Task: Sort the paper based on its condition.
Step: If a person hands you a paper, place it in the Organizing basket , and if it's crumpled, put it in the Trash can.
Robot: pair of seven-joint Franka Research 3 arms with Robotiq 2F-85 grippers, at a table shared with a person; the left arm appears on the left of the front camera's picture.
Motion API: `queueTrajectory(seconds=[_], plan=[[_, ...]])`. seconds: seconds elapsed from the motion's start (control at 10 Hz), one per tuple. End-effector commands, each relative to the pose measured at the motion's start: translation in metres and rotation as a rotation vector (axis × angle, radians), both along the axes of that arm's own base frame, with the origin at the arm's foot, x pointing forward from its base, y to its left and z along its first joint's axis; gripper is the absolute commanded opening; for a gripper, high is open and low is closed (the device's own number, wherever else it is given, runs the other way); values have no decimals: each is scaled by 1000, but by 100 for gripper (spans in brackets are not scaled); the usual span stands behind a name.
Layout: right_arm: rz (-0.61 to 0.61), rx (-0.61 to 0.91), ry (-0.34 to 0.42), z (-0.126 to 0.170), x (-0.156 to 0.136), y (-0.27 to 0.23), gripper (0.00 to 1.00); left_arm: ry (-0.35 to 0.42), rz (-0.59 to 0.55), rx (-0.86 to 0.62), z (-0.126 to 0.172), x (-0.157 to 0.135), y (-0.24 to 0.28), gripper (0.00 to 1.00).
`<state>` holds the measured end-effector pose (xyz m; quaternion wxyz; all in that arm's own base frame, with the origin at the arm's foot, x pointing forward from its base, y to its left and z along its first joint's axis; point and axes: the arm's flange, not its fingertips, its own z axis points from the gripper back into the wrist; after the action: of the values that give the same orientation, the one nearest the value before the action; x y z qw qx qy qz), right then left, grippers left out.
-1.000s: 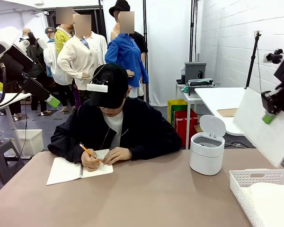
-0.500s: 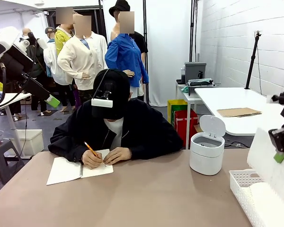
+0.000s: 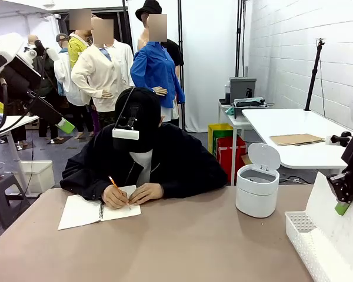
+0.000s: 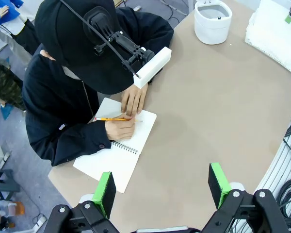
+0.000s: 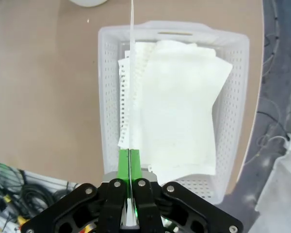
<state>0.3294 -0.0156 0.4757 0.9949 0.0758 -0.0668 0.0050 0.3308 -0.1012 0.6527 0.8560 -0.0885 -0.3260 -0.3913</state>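
The right gripper [image 3: 342, 207] is seen low at the table's right edge, arm coming in from the right with the wrist angled downward over a white perforated plastic basket [image 3: 298, 227]. Its jaws are pinched fully together on one thin white sheet of paper [image 3: 325, 226], gripped partway along its upper edge so the sheet hangs slanted down over the basket. In the right wrist view that sheet is seen edge-on as a thin white line [image 5: 132, 73]. More white sheets with hole-punched edges [image 5: 179, 107] are piled inside, a bit wrinkled; whether the held sheet touches them can't be told. The left gripper [image 4: 161, 187] is parked high up at the left, pointed down at the brown table [image 3: 182, 247], with its green pads spread wide and nothing held between them. Right under it, an open spiral notebook [image 4: 117, 156] is being written in by a person with a yellow pencil [image 4: 111, 119]. A round white bin with a flipped-up lid [image 3: 257, 189] sits between notebook and basket.
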Motion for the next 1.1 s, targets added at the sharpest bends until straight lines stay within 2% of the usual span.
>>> queueTrajectory(seconds=[0.0, 0.3, 0.5, 0.6, 0.8, 0.9, 1.0], plan=[[-15, 1, -2, -42, -8, 10, 0, 3, 15, 2, 0, -1, -2, 100], [-2, 3, 30, -71, -3, 18, 0, 3, 15, 2, 0, -1, -2, 100], [-29, 2, 11, -85, -2, 24, 0, 3, 15, 2, 0, -1, -2, 100], [-31, -33, -29, -91, -1, 26, 0, 3, 15, 2, 0, -1, -2, 100], [-33, -22, -7, -99, 0, 28, 0, 3, 15, 2, 0, -1, -2, 100], [-70, 27, 31, -96, 1, 32, 0, 3, 15, 2, 0, -1, -2, 100], [-4, -23, 2, -56, 48, 19, 0, 3, 15, 2, 0, -1, -2, 100]])
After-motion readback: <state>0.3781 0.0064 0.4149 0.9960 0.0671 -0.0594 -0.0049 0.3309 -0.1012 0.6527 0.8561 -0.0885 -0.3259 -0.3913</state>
